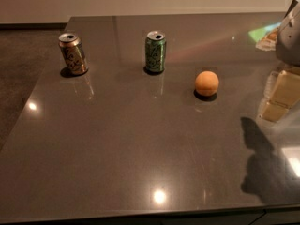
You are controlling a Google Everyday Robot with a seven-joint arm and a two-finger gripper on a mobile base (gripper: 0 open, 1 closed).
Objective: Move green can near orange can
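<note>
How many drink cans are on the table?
2. The orange can stands far left; the green can stands right of it, near the middle. The gripper is at the right edge, away from both.

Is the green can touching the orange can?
No, the green can stands apart from the orange can, and the gripper is at the upper right edge.

**Materials and finishes on the tabletop**

Table (140, 163): dark grey, smooth, stone-like top, polished to a gloss that mirrors lamps and cans. Green can (155, 52): metal, printed dark green sides with a soft sheen, bare silver top. Orange can (73, 53): metal, shiny orange-gold sides, silver top. Ball (206, 83): orange, matt skin. Gripper (290, 32), at the upper right edge over the table: pale grey, smooth, matt casing. Floor (18, 69), left: dark, matt, carpet-like.
</note>
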